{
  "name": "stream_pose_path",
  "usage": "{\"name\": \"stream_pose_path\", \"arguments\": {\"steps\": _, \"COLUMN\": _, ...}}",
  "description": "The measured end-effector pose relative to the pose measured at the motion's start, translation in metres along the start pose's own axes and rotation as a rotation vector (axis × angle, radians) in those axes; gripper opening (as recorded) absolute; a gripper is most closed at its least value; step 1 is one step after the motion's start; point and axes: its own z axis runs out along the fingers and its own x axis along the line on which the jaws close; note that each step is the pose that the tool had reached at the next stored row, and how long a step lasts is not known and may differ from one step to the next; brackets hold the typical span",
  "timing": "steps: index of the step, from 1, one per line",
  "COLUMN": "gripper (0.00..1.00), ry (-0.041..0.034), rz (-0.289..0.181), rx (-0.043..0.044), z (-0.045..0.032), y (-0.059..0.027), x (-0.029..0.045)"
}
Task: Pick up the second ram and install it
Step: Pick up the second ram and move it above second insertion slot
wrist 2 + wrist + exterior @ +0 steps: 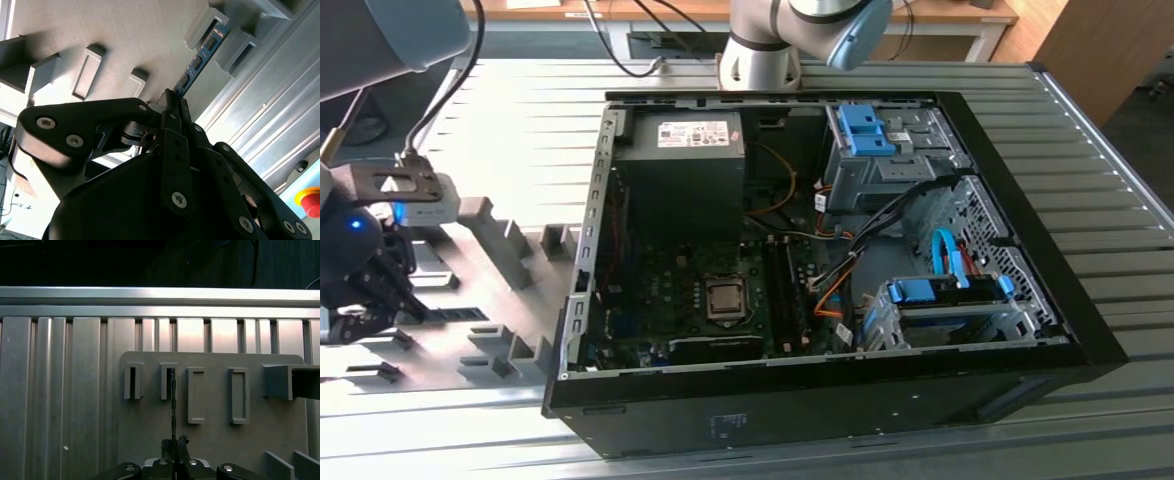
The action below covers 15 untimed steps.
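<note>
The end effector is clenched on the middle of the second ram, which is held on edge above raised blocks of the grey holder plate. Under the plate lies the ribbed metal worktop. An open computer case sits beside the plate.

Mostly grey and black, a few blue and red bits.
Blue-green second ram with dark chips; matte black tool; flat pale grey holder plate; silvery counter, ribbed stripes; black computer case, blue latches and blue cable inside; red button, yellow rim.
</note>
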Motion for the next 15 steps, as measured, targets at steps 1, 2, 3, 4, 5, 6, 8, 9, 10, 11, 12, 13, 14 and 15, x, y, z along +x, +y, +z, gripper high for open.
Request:
{"name": "stream_pose_path", "arguments": {"steps": 1, "gripper": 0.14, "ry": -0.0003, "rz": 0.0, "rx": 0.0, "z": -0.0002, "y": 0.0, "x": 0.0}}
{"name": "stream_pose_path", "arguments": {"steps": 2, "gripper": 0.14, "ry": -0.0005, "rz": 0.0, "rx": 0.0001, "z": -0.0004, "y": 0.0, "x": 0.0}}
{"name": "stream_pose_path", "arguments": {"steps": 3, "gripper": 0.14, "ry": -0.0007, "rz": 0.0, "rx": 0.0, "z": -0.0007, "y": 0.0, "x": 0.0}}
{"name": "stream_pose_path", "arguments": {"steps": 4, "gripper": 0.14, "ry": -0.0009, "rz": 0.0, "rx": 0.0, "z": -0.0009, "y": 0.0, "x": 0.0}}
{"name": "stream_pose_path", "arguments": {"steps": 5, "gripper": 0.14, "ry": -0.0013, "rz": 0.0, "rx": 0.0001, "z": -0.001, "y": 0.0, "x": 0.0}}
{"name": "stream_pose_path", "arguments": {"steps": 6, "gripper": 0.14, "ry": -0.0013, "rz": 0.0, "rx": 0.0, "z": -0.0014, "y": 0.0, "x": -0.0001}}
{"name": "stream_pose_path", "arguments": {"steps": 8, "gripper": 0.14, "ry": -0.0017, "rz": 0.0, "rx": 0.0, "z": -0.002, "y": 0.0001, "x": -0.0001}}
{"name": "stream_pose_path", "arguments": {"steps": 9, "gripper": 0.14, "ry": -0.0018, "rz": 0.0, "rx": -0.0001, "z": -0.0024, "y": 0.0001, "x": -0.0001}}
{"name": "stream_pose_path", "arguments": {"steps": 10, "gripper": 0.14, "ry": -0.002, "rz": 0.0, "rx": 0.0, "z": -0.0026, "y": 0.0001, "x": -0.0001}}
{"name": "stream_pose_path", "arguments": {"steps": 11, "gripper": 0.14, "ry": -0.002, "rz": 0.0, "rx": 0.0, "z": -0.0029, "y": 0.0001, "x": -0.0001}}
{"name": "stream_pose_path", "arguments": {"steps": 12, "gripper": 0.14, "ry": -0.0021, "rz": 0.0, "rx": 0.0, "z": -0.0032, "y": 0.0001, "x": -0.0001}}
{"name": "stream_pose_path", "arguments": {"steps": 13, "gripper": 0.14, "ry": -0.002, "rz": 0.0, "rx": -0.0001, "z": -0.0037, "y": 0.0002, "x": -0.0001}}
{"name": "stream_pose_path", "arguments": {"steps": 14, "gripper": 0.14, "ry": -0.002, "rz": 0.0, "rx": -0.0004, "z": -0.0045, "y": 0.0002, "x": -0.0002}}
{"name": "stream_pose_path", "arguments": {"steps": 15, "gripper": 0.14, "ry": -0.0023, "rz": 0.0, "rx": -0.0002, "z": -0.0051, "y": 0.0002, "x": -0.0002}}
